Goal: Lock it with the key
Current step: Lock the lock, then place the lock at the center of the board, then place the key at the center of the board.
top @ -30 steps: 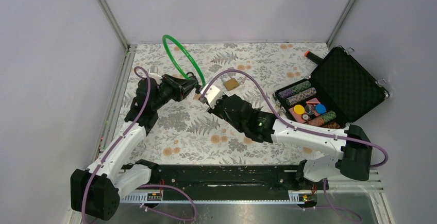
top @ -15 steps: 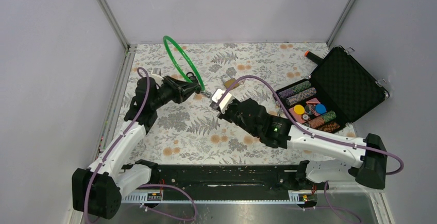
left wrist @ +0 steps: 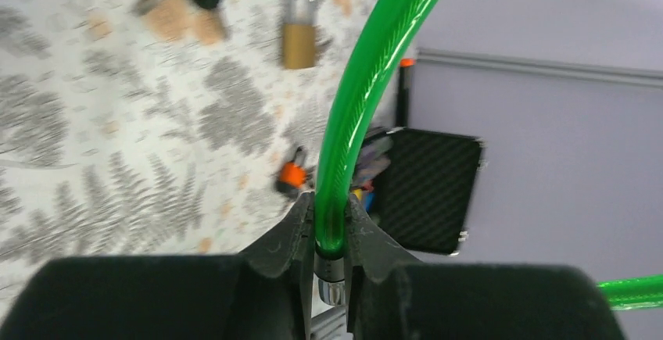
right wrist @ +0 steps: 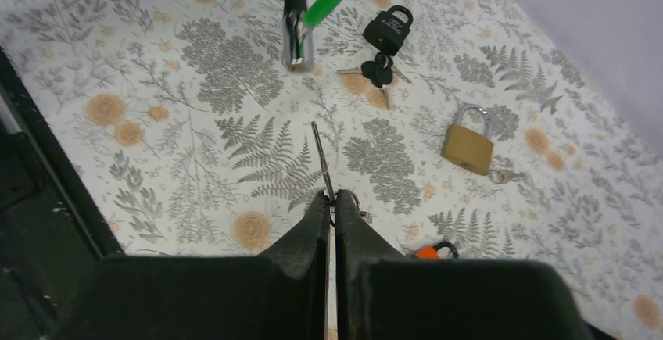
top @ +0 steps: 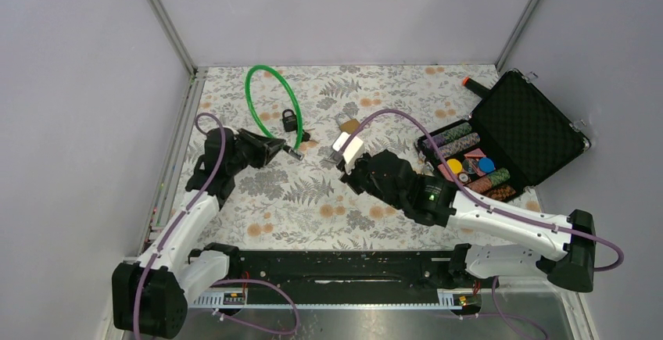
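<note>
Left gripper (left wrist: 330, 223) clamped on green cable lock (left wrist: 375, 66) at its metal end, near-left of black padlock (right wrist: 388, 27). Right gripper (right wrist: 328, 203) pinches key (right wrist: 319, 156) by its head, near-right of that padlock. Risk: thin key pivots in the pads or cable end sways, so the blade misses the keyway

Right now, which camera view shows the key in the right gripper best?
The right wrist view: the key sticks out from the shut right gripper, its blade clearly seen. In the top view it is too small to make out. The left wrist view does not show it.
</note>
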Tool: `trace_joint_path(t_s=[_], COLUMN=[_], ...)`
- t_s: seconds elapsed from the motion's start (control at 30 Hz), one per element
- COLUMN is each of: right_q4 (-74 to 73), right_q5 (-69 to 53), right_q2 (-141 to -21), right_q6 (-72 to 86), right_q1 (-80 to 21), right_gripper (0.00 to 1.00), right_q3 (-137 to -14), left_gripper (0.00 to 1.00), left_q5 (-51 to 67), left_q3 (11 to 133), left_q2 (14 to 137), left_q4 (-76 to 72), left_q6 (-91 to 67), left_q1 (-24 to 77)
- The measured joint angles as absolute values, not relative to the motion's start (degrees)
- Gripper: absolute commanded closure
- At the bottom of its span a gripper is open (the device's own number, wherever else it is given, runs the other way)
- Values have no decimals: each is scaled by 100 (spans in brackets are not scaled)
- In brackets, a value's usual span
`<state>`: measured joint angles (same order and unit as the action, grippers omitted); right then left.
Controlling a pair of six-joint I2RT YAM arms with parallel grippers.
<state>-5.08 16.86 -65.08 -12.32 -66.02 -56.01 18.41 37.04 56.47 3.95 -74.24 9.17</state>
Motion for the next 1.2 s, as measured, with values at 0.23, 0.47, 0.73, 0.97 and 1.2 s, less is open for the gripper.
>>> trace_joint_path(t_s=[0.23, 0.47, 0.73, 0.97, 1.2], right_q4=[-113, 864, 1037, 1048, 945], right_q5=[1354, 1096, 904, 794, 810], right_q2=[-6560, -7583, -9351, -10320, -10407], right_q6=[165, 1354, 2176, 2591, 2816], right_q1=[-6602, -6602, -6602, -6602, -6600], right_gripper=[100, 100, 100, 86, 41], right_q3=[-5568, -5459, -5446, -5616, -5918], left_gripper=[100, 100, 78, 21, 1], left_q5=[1332, 913, 740, 539, 108], left_q3=[2486, 1507, 1461, 1345, 1361], left_q2=[5284, 5290, 5374, 4842, 3990], left_q4=[1028, 1455, 1186, 1127, 1756], left_q6=[-6687, -6447, -6429, -6543, -6580], left_q1=[1441, 2049, 2093, 2117, 2117])
